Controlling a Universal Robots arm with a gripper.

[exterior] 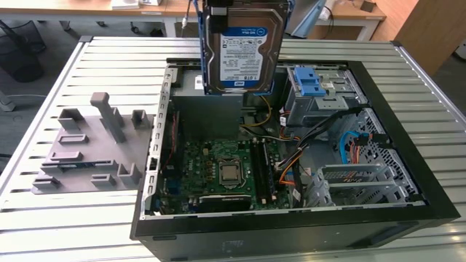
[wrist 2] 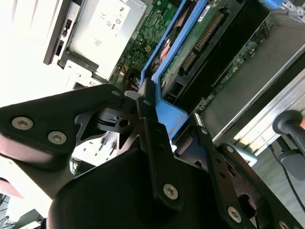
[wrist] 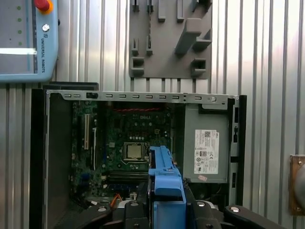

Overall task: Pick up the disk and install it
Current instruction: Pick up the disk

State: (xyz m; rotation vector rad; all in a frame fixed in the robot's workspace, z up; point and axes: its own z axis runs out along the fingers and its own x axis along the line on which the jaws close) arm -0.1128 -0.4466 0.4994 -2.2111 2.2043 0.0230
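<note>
Gripper (wrist 2: 171,105) clamps the hard disk (exterior: 244,46), hanging below it, by its blue carrier rail (wrist: 164,176). Likely rigid, dense, shock-sensitive: hold rails only.

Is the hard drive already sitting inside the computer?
No. In the exterior view the hard drive hangs upright in the air above the open computer case, not set into it.

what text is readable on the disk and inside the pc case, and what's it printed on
the disk: white label with a blue top band, reads "WD Blue" and "1.0TB", finer print too small to read.
power supply: white sticker, print and symbols too small to read.
</note>
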